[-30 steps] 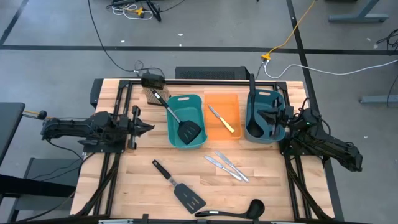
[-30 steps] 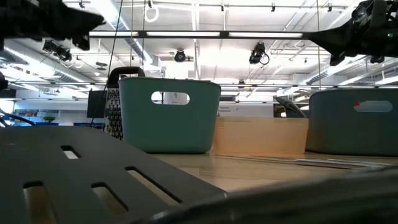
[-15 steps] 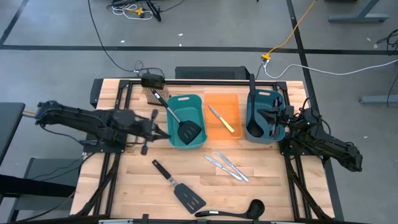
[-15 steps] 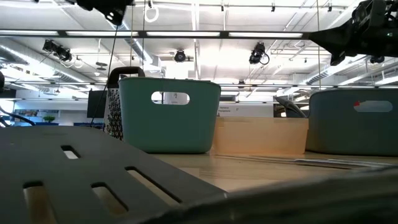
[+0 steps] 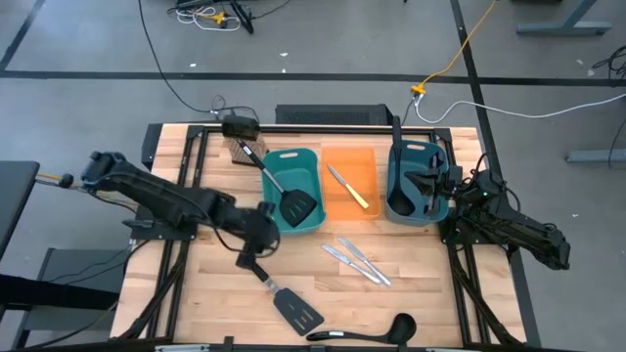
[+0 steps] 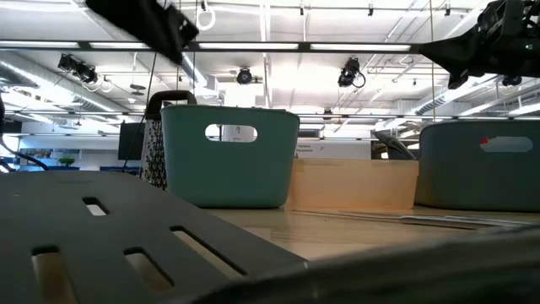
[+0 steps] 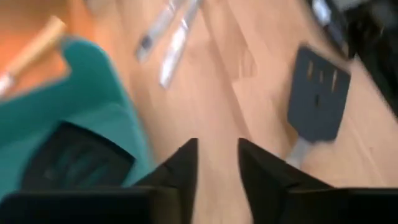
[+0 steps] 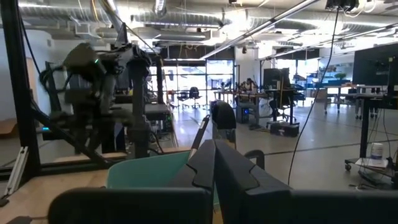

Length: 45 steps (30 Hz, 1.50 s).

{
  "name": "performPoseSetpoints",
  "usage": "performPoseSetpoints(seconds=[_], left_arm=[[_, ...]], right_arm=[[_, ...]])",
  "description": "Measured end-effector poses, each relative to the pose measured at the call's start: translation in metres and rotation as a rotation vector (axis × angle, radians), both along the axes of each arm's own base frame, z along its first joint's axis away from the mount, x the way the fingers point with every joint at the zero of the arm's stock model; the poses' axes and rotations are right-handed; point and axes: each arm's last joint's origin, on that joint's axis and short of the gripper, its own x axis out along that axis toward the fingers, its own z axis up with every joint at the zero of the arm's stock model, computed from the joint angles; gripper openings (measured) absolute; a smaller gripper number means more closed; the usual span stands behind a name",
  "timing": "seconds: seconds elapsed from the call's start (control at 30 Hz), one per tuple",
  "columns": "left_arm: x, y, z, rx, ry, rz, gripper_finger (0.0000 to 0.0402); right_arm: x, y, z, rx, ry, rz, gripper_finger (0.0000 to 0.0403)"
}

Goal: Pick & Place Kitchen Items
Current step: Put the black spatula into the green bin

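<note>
while the left gripper [image 5: 256,238] hangs spread above the spatula [image 5: 282,292] lower centre, it must descend and pinch the handle.

Both arms are showing as dark, near-black jointed links with rounded housings at the joints. The left gripper [image 7: 217,163] is presenting two black wedge-shaped fingers [image 7: 181,167], matte and unmarked. The right gripper [image 8: 214,163] is showing two black tapered fingers [image 8: 231,168], with a broad dark body running behind them.
</note>
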Motion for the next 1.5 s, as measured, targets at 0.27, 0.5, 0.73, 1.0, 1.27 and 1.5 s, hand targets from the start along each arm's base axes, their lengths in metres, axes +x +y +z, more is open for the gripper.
performPoseSetpoints(seconds=[0.27, 0.5, 0.73, 1.0, 1.27, 1.5], left_arm=[[0.007, -0.042, -0.047, 0.037, 0.209, -0.241, 0.0225], [0.01, -0.067, -0.086, 0.12, 0.313, -0.3, 0.0229], [0.013, -0.071, -0.114, 0.19, 0.401, -0.346, 0.0228], [0.014, -0.071, -0.124, 0.228, 0.444, -0.374, 0.0226], [0.014, -0.07, -0.124, 0.216, 0.443, -0.382, 0.0138], [0.013, -0.071, -0.124, 0.187, 0.459, -0.385, 0.0116]], right_arm=[[0.0, 0.0, 0.0, -0.005, 0.001, -0.002, 0.0013], [0.0, 0.0, 0.0, -0.005, 0.001, -0.002, 0.0013], [0.0, 0.0, 0.0, -0.004, 0.002, -0.002, 0.0013], [0.0, 0.0, 0.0, -0.004, 0.003, -0.003, 0.0013], [0.0, 0.0, 0.0, -0.004, 0.003, -0.003, 0.0013], [0.0, 0.0, 0.0, -0.004, 0.003, -0.003, 0.0013]])
